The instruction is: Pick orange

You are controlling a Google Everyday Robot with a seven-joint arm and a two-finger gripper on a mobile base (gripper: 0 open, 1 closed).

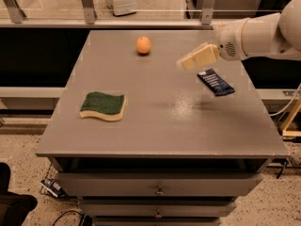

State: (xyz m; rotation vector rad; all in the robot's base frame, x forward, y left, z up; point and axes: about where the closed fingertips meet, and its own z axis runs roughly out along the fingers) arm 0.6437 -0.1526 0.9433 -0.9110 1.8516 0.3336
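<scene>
Robot arm [263, 34] and gripper [185, 63].
White, smooth, rounded arm casing with a dark-dotted patch near the wrist; cream-coloured, wedge-shaped gripper, located right of the orange [143, 45] and apart from it.

My gripper [186, 62] hangs over the far right part of the bench [164, 131], its tip pointing left. The orange [143, 45] sits apart from it, farther left. A dark blue packet [215, 82] lies just right of my gripper, and a green sponge [103, 106] rests near left.
</scene>
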